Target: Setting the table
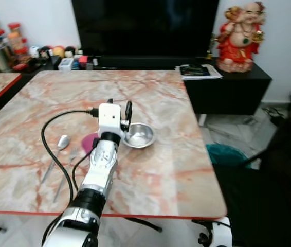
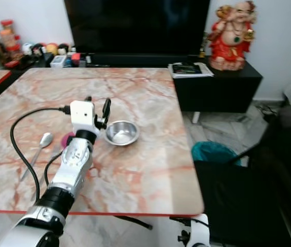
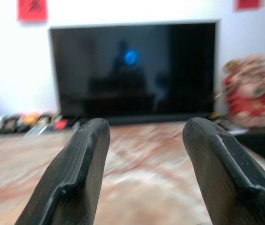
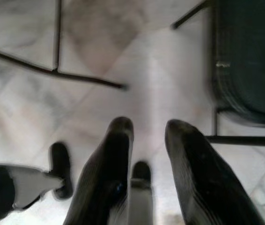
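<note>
A small steel bowl (image 1: 139, 135) stands upright near the middle of the marble table (image 1: 176, 170). My left gripper (image 1: 119, 109) hovers just to the bowl's left, a little above the tabletop. Its fingers (image 3: 83, 159) are open with nothing between them, and they point toward the television. A pink round item (image 1: 88, 141) lies on the table, mostly hidden under my left arm. Left of it lie a spoon (image 1: 62, 142) and a second slim utensil (image 1: 65, 177), side by side. My right gripper (image 4: 149, 129) hangs beside the table over the tiled floor, its fingers slightly apart and holding nothing.
A black television (image 1: 145, 25) and low black cabinet (image 1: 228, 87) stand behind the table, with a red figurine (image 1: 240, 36) and papers (image 1: 198, 71) on it. Jars and bottles (image 1: 12, 46) crowd the back left. A dark chair (image 1: 269, 190) and a teal bin (image 1: 228, 154) are to the right.
</note>
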### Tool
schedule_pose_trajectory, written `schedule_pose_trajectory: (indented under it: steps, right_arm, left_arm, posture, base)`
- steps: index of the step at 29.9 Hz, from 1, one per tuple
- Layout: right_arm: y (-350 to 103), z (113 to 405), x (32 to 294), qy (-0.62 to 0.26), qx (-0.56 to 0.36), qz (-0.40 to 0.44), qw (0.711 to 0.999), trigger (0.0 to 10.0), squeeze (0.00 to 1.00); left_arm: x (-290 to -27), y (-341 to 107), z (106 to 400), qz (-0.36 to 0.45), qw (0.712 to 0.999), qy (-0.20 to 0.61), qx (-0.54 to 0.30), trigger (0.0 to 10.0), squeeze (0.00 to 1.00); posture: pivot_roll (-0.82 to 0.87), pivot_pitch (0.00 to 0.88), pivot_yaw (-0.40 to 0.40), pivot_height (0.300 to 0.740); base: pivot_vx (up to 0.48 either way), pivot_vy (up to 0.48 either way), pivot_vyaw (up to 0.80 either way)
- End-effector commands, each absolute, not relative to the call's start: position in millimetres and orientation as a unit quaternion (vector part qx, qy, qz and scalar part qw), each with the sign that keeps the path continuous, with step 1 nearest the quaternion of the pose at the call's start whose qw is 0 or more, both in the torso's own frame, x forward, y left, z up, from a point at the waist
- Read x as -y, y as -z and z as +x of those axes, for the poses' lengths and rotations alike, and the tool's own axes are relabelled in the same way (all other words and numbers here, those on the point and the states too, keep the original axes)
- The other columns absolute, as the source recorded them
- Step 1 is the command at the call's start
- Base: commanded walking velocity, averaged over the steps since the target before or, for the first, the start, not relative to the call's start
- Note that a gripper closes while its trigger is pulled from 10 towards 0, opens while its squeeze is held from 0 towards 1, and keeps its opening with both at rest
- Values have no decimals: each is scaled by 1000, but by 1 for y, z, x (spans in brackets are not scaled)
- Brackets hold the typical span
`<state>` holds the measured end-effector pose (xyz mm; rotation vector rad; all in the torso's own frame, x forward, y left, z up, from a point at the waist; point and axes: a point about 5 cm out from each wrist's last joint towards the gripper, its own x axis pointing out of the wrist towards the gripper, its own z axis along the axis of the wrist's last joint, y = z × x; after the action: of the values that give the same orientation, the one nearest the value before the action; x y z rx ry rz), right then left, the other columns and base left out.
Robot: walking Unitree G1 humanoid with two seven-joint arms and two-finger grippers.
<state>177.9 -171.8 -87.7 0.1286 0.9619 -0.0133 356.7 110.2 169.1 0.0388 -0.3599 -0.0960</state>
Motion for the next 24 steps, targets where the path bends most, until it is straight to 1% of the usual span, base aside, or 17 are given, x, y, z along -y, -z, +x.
schedule_pose_trajectory:
  steps: [1,4,9,12,13,14,16,17,18,19,20,23,24]
  right_arm:
    - [86,180,176,9,-458,58,887,10000,0]
    - [86,180,176,8,-458,57,887,10000,0]
    - [86,180,176,8,-458,56,887,10000,0]
    - [86,181,177,8,-458,56,887,10000,0]
    - [86,180,177,9,-458,56,887,10000,0]
    - [86,180,177,9,-458,56,887,10000,0]
    - [87,178,177,8,-460,56,886,10000,0]
    - [87,178,177,8,-460,56,886,10000,0]
    - [87,177,177,8,-461,55,886,10000,0]
    - [88,177,178,7,-462,53,885,10000,0]
    - [88,177,178,7,-462,53,885,10000,0]
    - [88,176,178,6,-463,52,885,10000,0]
    - [88,177,178,6,-462,52,885,10000,0]
  left_arm:
    - [-105,-172,359,-5,984,58,166,10000,0]
    - [-99,-174,363,-47,985,71,148,10000,0]
    - [-91,-178,366,-77,984,93,134,10000,0]
    - [-91,-179,366,-79,983,95,134,10000,0]
    - [-87,-177,367,-84,985,100,115,10000,0]
    - [-87,-177,367,-84,985,100,115,10000,0]
    - [-73,-169,365,-106,983,126,75,10000,0]
    - [-73,-169,365,-106,983,126,75,10000,0]
    - [-67,-163,363,-106,983,134,59,10000,0]
    - [-59,-155,360,-90,984,151,32,10000,0]
    - [-59,-155,360,-90,984,151,32,10000,0]
    - [-48,-143,355,-74,982,173,-13,10000,0]
    - [-46,-136,354,-66,983,169,-42,10000,0]
  posture:
    - [-90,0,-29,740]
    - [-93,0,-31,740]
    - [-97,0,-31,740]
    - [-97,0,-31,740]
    - [-97,0,-33,740]
    - [-97,0,-33,740]
    - [-97,0,-33,740]
    - [-97,0,-33,740]
    - [-94,0,-36,740]
    - [-95,0,-37,740]
    - [-95,0,-37,740]
    - [-93,0,-39,740]
    - [-93,0,-41,740]
  base:
    - [0,0,0]
    - [0,0,0]
    - [0,0,0]
    - [0,0,0]
    - [0,0,0]
    - [0,0,0]
    - [0,0,0]
    - [0,0,0]
    - [0,0,0]
    - [0,0,0]
    - [0,0,0]
    - [0,0,0]
    - [0,0,0]
